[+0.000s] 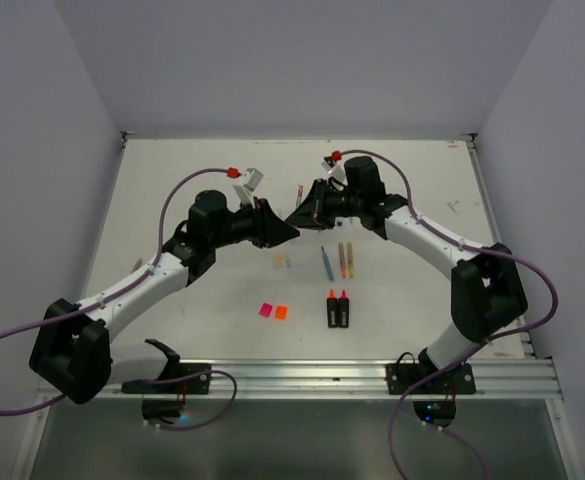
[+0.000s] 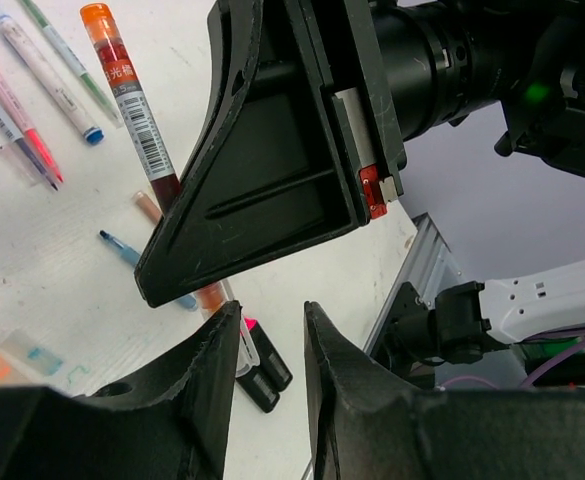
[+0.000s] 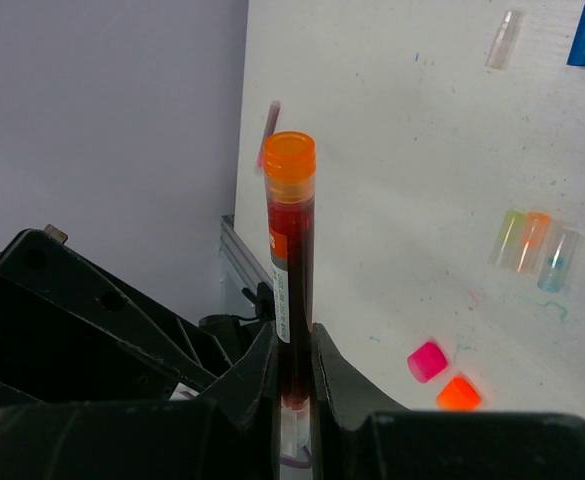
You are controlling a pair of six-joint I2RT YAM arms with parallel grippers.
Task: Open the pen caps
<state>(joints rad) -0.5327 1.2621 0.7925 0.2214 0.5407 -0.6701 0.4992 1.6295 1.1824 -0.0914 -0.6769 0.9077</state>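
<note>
Top: pink cap (image 1: 265,310) and orange cap (image 1: 281,312) lie off beside the two highlighters (image 1: 337,311) — done. Left wrist: my left gripper (image 2: 272,345) apart, empty. Right wrist: my right gripper (image 3: 292,345) clamped on a red pen (image 3: 290,280), pen cap (image 3: 290,158) on — at least that one left.

Overhead: the white-shelled left arm with black joint housings (image 1: 132,290) runs at eight o'clock, and its matching white-and-black right arm (image 1: 427,232) at three. A thin purple cable (image 1: 169,210) arcs over each, tipped by small red plastic connectors (image 1: 234,172) at eleven and one. A tiny blue base light (image 1: 430,408) glows at seven. Up close, the left gripper (image 2: 272,310) shows matte black, wedge-shaped plastic fingers (image 2: 212,390). The right gripper (image 3: 292,345) is the same black moulding. On the right wrist, a green indicator light (image 2: 537,93) shines at two o'clock.
</note>
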